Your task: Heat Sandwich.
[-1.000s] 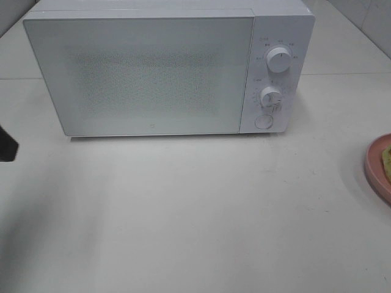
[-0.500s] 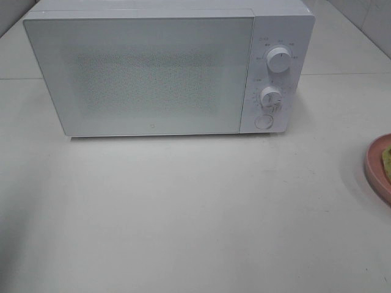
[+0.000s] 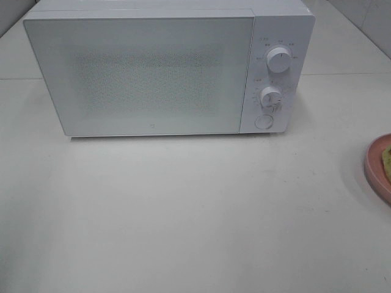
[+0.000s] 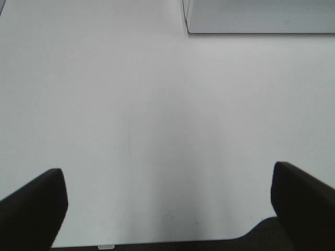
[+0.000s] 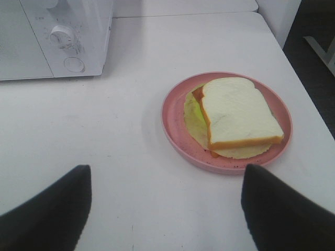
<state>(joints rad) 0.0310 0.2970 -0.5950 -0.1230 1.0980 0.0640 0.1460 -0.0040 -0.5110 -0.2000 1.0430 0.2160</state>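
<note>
A white microwave (image 3: 168, 70) stands at the back of the pale counter (image 3: 195, 213), its door (image 3: 140, 76) closed. To the right of the door is the control panel with an upper knob (image 3: 279, 60), a lower knob (image 3: 270, 96) and a round button (image 3: 263, 121) under them.

The sandwich (image 5: 238, 115) lies on a round pink plate (image 5: 175, 123), which sits on the counter to the right of the microwave and nearer the front, well apart from it. The top slice of bread is white with a tan crust, and a yellow-green filling sticks out from under it on the side toward the microwave. In the high view only the plate's left edge (image 3: 376, 168) shows at the right border of the picture, with a sliver of the sandwich (image 3: 387, 160) on it.

The right hand (image 5: 165, 209) hangs over the counter just short of the plate, on the side away from the microwave's back wall; its two dark fingers (image 5: 49, 214) stand wide apart and hold nothing. The plate and sandwich lie ahead of the gap between them, not touched.

The left hand (image 4: 167, 209) hangs over bare counter in front of the microwave's left corner (image 4: 191, 23), fingers (image 4: 34, 206) spread wide, empty. Neither hand shows in the high view.
</note>
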